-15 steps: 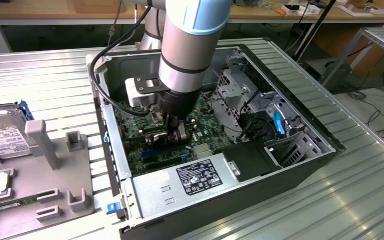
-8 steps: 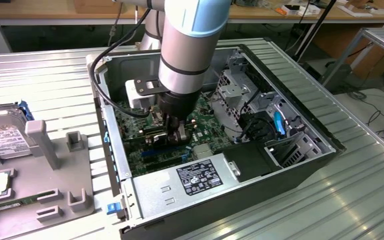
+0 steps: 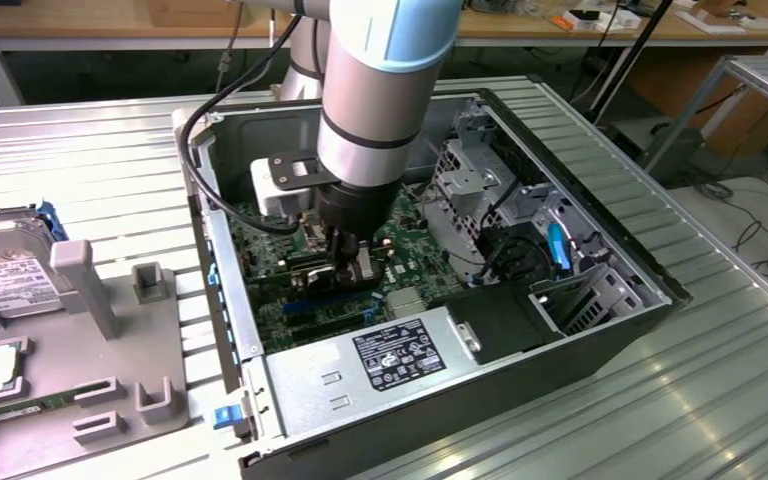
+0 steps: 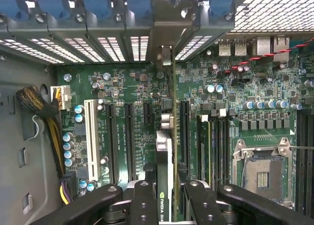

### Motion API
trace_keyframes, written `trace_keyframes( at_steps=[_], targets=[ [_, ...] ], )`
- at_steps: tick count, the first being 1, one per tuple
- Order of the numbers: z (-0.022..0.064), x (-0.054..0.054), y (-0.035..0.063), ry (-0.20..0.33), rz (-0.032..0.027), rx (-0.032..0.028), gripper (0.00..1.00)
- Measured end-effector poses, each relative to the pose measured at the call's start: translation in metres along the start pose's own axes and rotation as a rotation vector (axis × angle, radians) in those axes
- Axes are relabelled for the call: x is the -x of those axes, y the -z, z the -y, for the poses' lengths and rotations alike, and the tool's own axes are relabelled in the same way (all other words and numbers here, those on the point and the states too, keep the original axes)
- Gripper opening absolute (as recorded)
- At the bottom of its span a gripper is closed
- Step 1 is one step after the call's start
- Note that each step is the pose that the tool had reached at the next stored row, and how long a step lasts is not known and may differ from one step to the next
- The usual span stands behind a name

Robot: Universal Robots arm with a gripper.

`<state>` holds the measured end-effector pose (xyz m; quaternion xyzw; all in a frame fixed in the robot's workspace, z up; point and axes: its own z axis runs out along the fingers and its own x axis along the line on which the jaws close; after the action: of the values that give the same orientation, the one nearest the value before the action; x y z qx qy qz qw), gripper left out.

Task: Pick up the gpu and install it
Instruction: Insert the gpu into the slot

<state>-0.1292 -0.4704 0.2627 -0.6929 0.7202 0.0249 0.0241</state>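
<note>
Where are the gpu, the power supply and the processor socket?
gpu (image 4: 165, 205): wrist view, on its NVIDIA label.
power supply (image 3: 398, 358): exterior view, on its printed label.
processor socket (image 4: 262, 175): wrist view, on its middle.

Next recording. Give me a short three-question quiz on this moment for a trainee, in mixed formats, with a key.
1. True or false: the claw is shut on the gpu.
2. Where is the gpu? A) inside the open computer case, over the motherboard; B) lying outside the case; C) raised well clear above the case.
3. Fill in: the brand name printed on the gpu's label reads ____.
Key: 1 true; 2 A; 3 NVIDIA.
</note>
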Motion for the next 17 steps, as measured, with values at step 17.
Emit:
trace_keyframes(
  at_steps=[17],
  targets=[
    [-0.0001,0.0013,-0.0003,0.001,-0.0002,0.0002,0.27]
  ],
)
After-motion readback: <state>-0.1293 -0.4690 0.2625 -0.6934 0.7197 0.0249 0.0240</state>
